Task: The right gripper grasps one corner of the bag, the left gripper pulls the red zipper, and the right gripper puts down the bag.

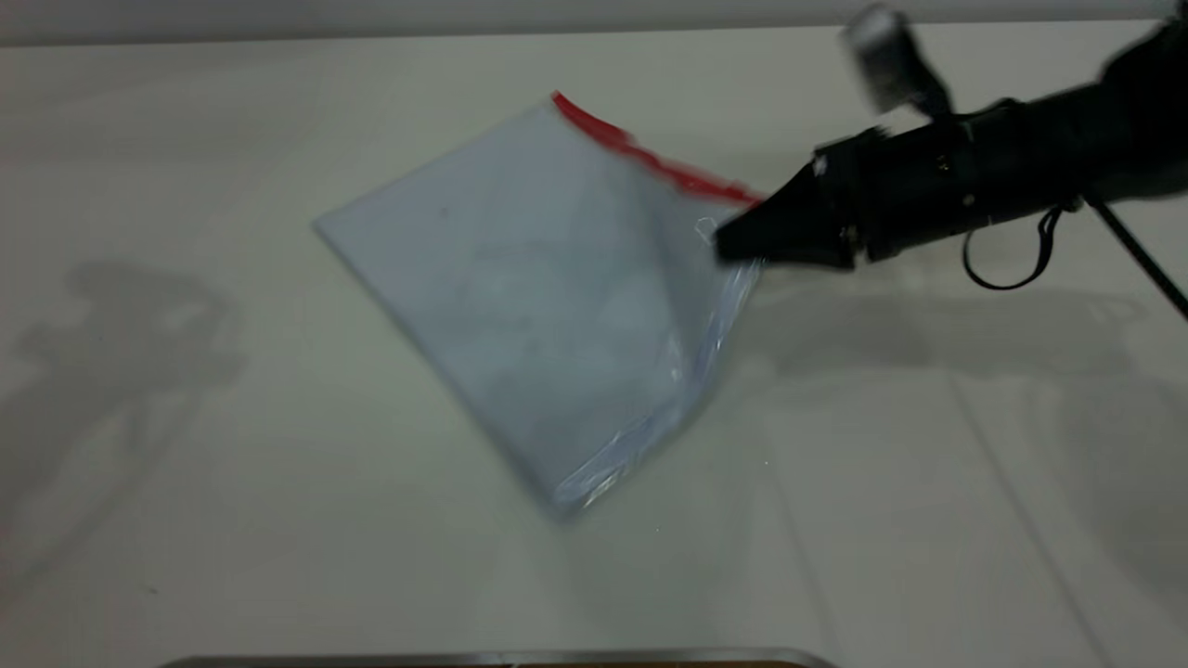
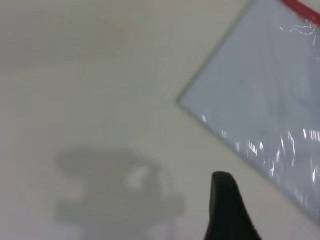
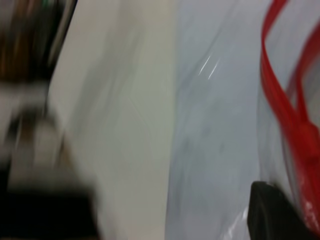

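Exterior view: right end effector [image 1: 729, 243] pinching corner of the bag [image 1: 722, 230], lifted off desk [image 1: 278, 464]; left end effector [image 2: 227, 210] state unclear.

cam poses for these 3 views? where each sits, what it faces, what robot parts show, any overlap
Exterior: outside the rig, high, looking down on the table at the bag; shows the right gripper at the bag's corner by the red zipper.
Left wrist: on the left arm, above the table beside the bag; one dark fingertip of the left gripper shows.
Right wrist: on the right arm, close on the bag and red zipper; one dark fingertip.
Shared: bag and red zipper in all three.
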